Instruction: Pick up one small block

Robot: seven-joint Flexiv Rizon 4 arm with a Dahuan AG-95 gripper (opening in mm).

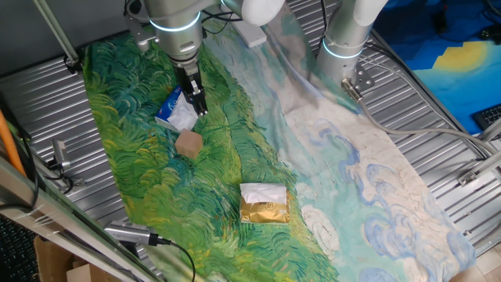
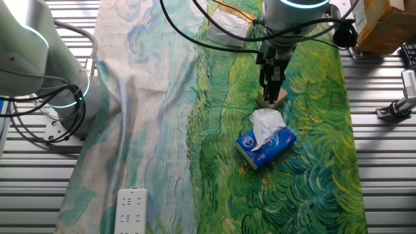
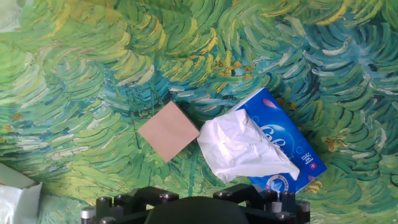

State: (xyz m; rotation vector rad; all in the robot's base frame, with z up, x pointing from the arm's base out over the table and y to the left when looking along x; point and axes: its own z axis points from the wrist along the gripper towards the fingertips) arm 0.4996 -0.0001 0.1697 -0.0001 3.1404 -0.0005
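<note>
Fingers of the black two-finger gripper [image 1: 196, 100] point down above the painted green-and-blue swirl cloth [image 1: 235, 168] that covers the table, and they hang in the air with nothing between them; they are spread wide open. Just below and beside the fingertips, the small tan wooden cube [image 1: 189, 143] sits flat on the cloth, apart from the gripper. In the hand view the cube [image 3: 169, 130] lies near the middle, turned corner-on, just beside the blue-and-white plastic tissue packet [image 3: 283, 155], whose crumpled white tissue almost reaches it. Well apart from both, nearer the cloth's edge in one fixed view, lies a flat gold-and-white foil packet [image 1: 264, 204]. A white power strip [image 2: 130, 209] rests on the pale end of the cloth.
</note>
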